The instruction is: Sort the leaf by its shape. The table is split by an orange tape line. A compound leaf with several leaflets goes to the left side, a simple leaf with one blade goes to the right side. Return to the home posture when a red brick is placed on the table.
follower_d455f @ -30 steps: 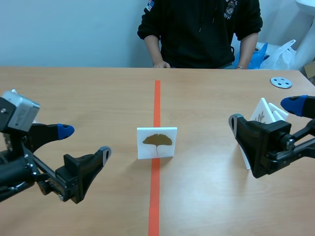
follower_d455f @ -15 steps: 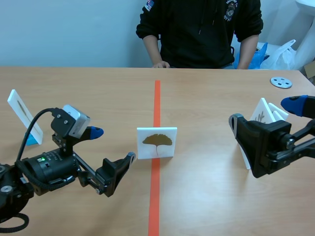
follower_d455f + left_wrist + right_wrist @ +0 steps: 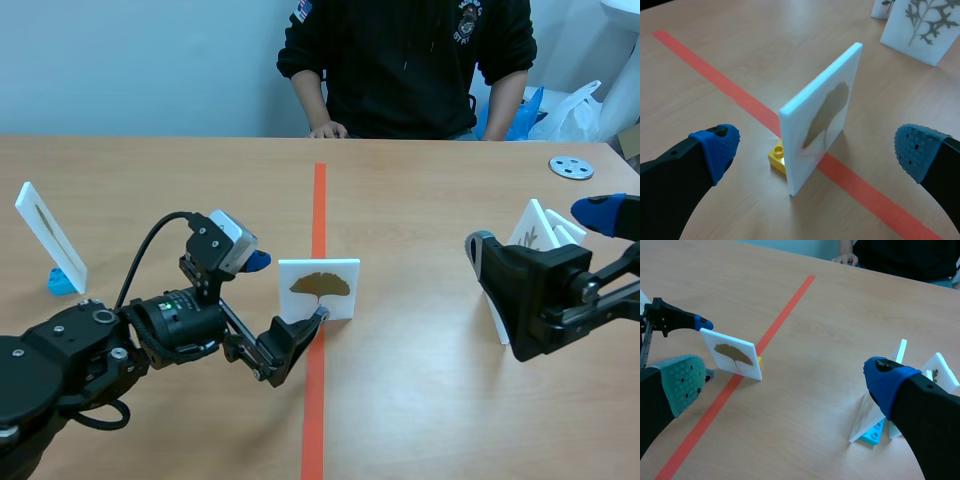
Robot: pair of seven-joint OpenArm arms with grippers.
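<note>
A white card with a single fan-shaped golden leaf [image 3: 318, 290] stands upright on the orange tape line [image 3: 319, 195], held by a small yellow brick [image 3: 777, 155]. My left gripper [image 3: 285, 292] is open at the card's left edge. In the left wrist view the card [image 3: 822, 115] stands edge-on between the two blue pads [image 3: 716, 146], touching neither. My right gripper [image 3: 540, 232] hangs open over the right side, well away from the card [image 3: 733, 355], with nothing between its fingers [image 3: 683, 383].
Several white leaf cards [image 3: 536, 232] on a blue brick [image 3: 874, 433] stand under the right gripper. Another card [image 3: 44, 233] on a blue base stands at far left. A grey disc [image 3: 571, 167] lies far right. A person [image 3: 405, 60] sits across, one hand [image 3: 326, 130] on the table.
My left arm has swung forward and to the right, bringing its open fingers up to the leaf card. That uncovered the card at far left. The right arm stayed still.
</note>
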